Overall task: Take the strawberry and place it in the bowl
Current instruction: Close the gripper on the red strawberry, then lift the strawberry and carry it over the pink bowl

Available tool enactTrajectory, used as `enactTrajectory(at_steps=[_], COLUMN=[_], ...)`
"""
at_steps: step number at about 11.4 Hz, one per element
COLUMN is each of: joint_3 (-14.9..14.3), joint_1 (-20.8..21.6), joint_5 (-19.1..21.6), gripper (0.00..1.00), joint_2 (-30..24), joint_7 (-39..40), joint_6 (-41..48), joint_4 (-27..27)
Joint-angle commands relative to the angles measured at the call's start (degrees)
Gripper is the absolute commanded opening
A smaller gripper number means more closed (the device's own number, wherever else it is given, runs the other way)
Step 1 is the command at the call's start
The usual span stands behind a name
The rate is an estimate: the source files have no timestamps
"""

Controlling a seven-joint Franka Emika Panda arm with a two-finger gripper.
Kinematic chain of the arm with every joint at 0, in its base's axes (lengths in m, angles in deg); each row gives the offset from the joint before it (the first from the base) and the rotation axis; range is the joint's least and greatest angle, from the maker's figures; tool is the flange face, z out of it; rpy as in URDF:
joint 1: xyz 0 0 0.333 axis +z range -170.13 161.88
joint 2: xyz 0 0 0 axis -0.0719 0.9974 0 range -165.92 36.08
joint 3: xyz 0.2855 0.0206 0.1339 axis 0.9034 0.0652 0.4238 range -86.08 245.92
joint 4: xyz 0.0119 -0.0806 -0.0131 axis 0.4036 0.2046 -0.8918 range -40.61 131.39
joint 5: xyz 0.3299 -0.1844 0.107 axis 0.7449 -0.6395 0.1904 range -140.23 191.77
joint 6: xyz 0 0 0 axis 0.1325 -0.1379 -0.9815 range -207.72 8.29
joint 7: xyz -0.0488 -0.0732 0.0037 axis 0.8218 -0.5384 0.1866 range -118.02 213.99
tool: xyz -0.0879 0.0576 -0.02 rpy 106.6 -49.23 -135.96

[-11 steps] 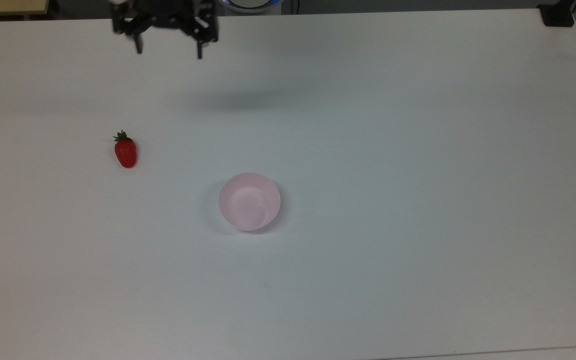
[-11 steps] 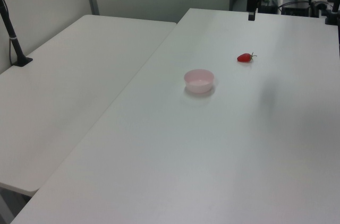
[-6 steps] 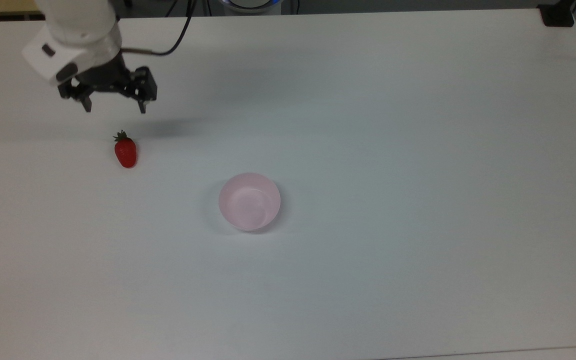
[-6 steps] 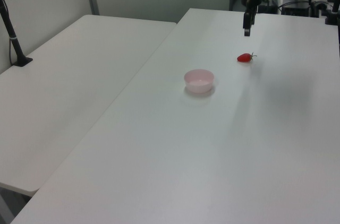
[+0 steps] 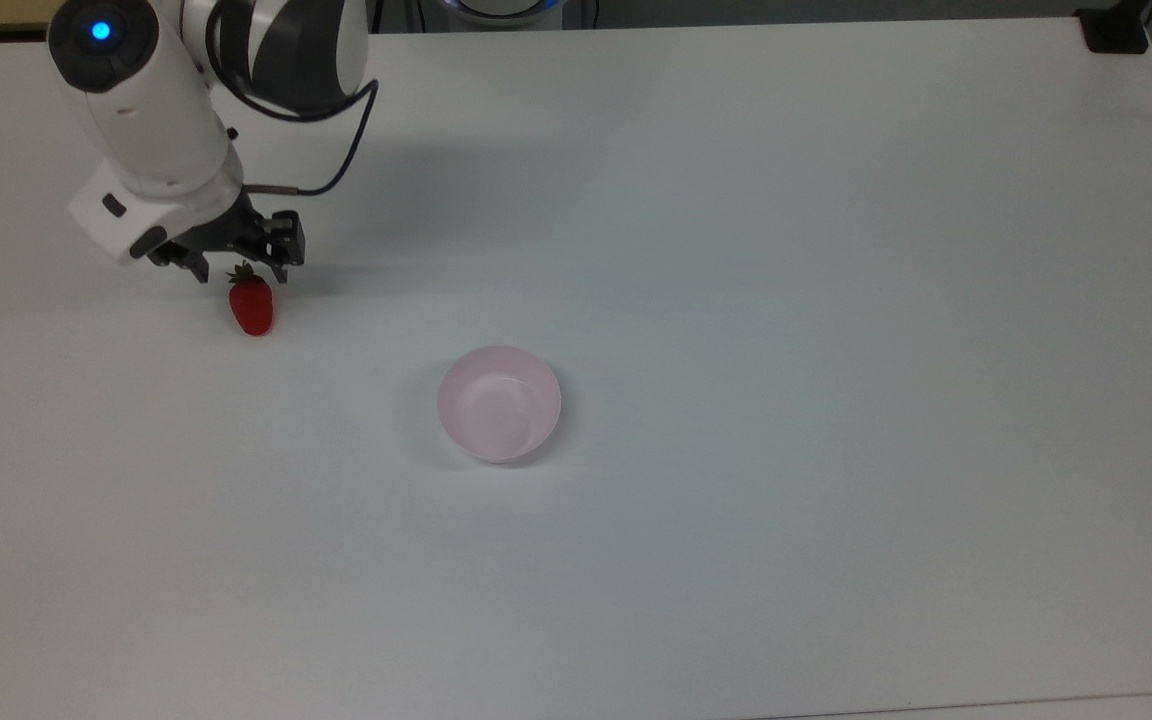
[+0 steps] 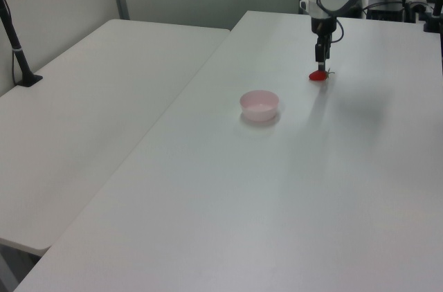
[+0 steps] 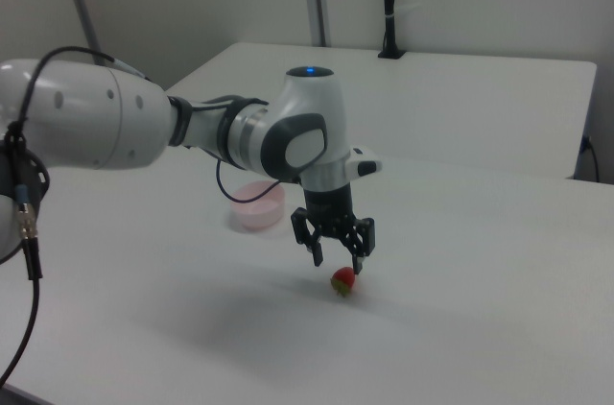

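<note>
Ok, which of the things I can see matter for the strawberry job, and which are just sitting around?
Part of the job:
- strawberry, lying on the white table
- pink bowl, empty
- pincer, open, just above the strawberry's leafy end

Just there:
- second white table alongside
- black pole standing on that second table

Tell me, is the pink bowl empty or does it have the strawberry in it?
Empty. The bowl shows only its bare pink inside; the strawberry lies on the table, under the open gripper.
</note>
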State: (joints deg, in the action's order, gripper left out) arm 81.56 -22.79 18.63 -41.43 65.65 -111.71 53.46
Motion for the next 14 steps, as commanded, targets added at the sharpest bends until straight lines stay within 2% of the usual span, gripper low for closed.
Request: enactTrajectory(at_steps=[1,2,3,5,6,8,12,14], joint_3=[0.03,0.03,0.03,0.29,0.47,1.08,7.31,8.2], joint_1=[0.03,0.03,0.12,0.2,0.21,0.64,4.41,8.44], joint_5=[1.16,1.16,1.16,1.25,1.25,1.25,1.25,1.08], gripper=[0.78,0.77,0.65,0.24,0.2,0.2,0.2,0.21], joint_2=[2.6,3.04,3.74,3.58,3.31,1.92,1.12,1.64], joint_7=[-0.35,-0.35,-0.35,-0.61,-1.05,-5.86,-19.65,-25.28], joint_6=[-3.78,-4.22,-4.4,-4.14,-3.88,-3.44,1.75,0.97], joint_4=[-0.16,-0.16,-0.16,-0.16,-0.16,-1.56,-8.85,-8.86])
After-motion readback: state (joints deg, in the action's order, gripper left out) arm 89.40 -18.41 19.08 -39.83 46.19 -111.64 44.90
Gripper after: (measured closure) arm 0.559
